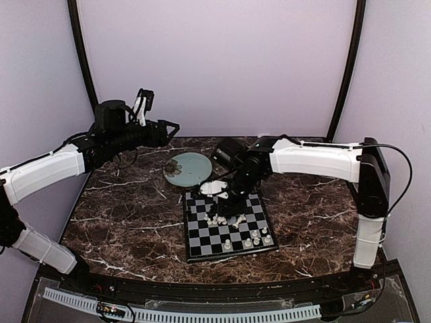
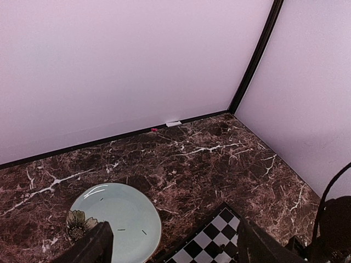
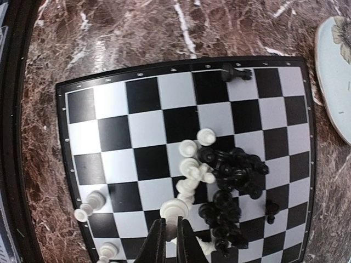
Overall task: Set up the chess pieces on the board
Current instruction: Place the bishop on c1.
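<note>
A robotics lab's test cell: a white left arm [image 1: 47, 173] and right arm [image 1: 316, 160] flank a marble-patterned table [image 1: 128, 229], with plain lilac walls [image 1: 215, 60] and black corner poles [image 1: 83, 60] filling the upper frame.

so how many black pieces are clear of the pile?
2. One black piece lies flat by the board's edge, top of right wrist view; another sits beside the pile, toward the plate. Others may be hidden.
</note>
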